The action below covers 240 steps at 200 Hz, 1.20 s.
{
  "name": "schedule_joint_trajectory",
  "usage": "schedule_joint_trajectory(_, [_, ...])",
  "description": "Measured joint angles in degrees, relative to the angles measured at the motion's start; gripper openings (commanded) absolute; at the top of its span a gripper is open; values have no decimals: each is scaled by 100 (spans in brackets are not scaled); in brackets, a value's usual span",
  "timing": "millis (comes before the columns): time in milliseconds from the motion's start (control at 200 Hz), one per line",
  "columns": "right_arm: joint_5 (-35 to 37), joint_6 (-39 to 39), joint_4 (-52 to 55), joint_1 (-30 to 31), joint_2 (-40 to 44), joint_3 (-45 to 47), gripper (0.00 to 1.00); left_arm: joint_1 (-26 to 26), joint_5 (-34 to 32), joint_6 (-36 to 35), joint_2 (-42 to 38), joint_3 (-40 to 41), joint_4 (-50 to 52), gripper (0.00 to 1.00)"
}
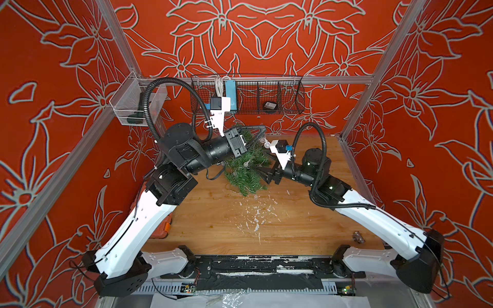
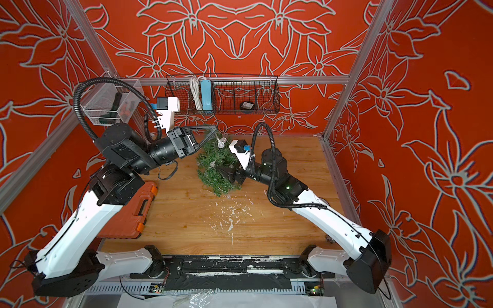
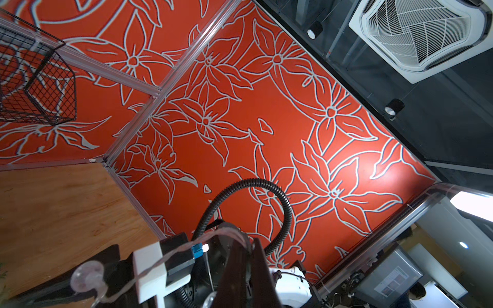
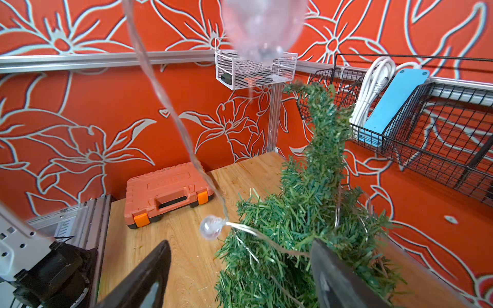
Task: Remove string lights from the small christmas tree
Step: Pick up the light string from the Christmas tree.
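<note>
The small christmas tree [image 1: 245, 170] [image 2: 216, 172] [image 4: 306, 208] is at the back middle of the wooden table, its bent tip toward the back wall. The string lights [image 1: 265, 144] [image 2: 221, 144] [image 4: 210, 226], a pale wire with clear globe bulbs, wind through its branches. One strand rises to my left gripper [image 1: 262, 127] [image 2: 214, 127] [image 3: 252, 241], which is raised over the tree's top and shut on the wire. My right gripper [image 1: 264, 174] [image 2: 226, 173] [image 4: 240, 269] is open low at the tree's right side, with branches and a stretch of wire between its fingers.
An orange tool case [image 2: 128, 210] [image 4: 168, 194] lies at the table's left under the left arm. On the back rail hangs a black wire basket [image 1: 290, 98] holding a blue power strip [image 1: 230, 92]. A white mesh basket [image 1: 125, 106] hangs at the left. White flecks [image 1: 256, 213] litter the middle.
</note>
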State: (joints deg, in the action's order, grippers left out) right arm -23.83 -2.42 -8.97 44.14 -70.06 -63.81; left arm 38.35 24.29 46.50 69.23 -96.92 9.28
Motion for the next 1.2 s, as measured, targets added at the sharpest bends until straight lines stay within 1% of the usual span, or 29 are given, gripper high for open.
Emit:
schedule_joint_trajectory(195, [-20, -98, -422, 0, -20, -20, 80, 114, 76, 90, 192, -195, -39, 0])
schedule_joint_trajectory(280, [-57, -166, -549, 0, -20, -35, 75, 177, 107, 116, 293, -297, -76, 0])
schedule_joint_trajectory(330, [-70, -205, -608, 0, -20, -37, 70, 210, 116, 122, 350, -348, -83, 0])
schedule_joint_trajectory(400, [-81, -317, -673, 0, -20, -39, 58, 227, 138, 144, 411, -389, -92, 0])
schedule_joint_trajectory(545, [-39, -413, -767, 0, -9, -39, 12, 258, 155, 177, 575, -568, -103, 0])
schedule_joint_trajectory(601, [15, -442, -765, 0, 17, -39, 0, 267, 153, 175, 636, -667, -76, 0])
schedule_joint_trajectory(671, [157, -411, -684, 0, 87, -33, 0, 273, 140, 153, 704, -822, -31, 0])
schedule_joint_trajectory(771, [516, -387, -570, 0, 243, -35, 0, 275, 122, 114, 745, -953, 59, 17])
schedule_joint_trajectory(816, [691, -367, -444, -9, 306, -81, 0, 282, 105, 79, 745, -964, 94, 26])
schedule_joint_trajectory(966, [1152, -326, -61, -243, 284, -553, 0, 291, -35, -57, 754, -992, 251, 47])
schedule_joint_trajectory(1011, [1220, -332, 22, -396, 225, -743, 0, 291, -103, -131, 763, -1029, 337, 51])
schedule_joint_trajectory(1116, [1233, -411, 107, -758, -61, -1222, 0, 166, -175, -278, 778, -1108, 505, 57])
schedule_joint_trajectory(1201, [1176, -511, 184, -1025, -476, -1692, 0, -195, -177, -417, 758, -1128, 599, 61])
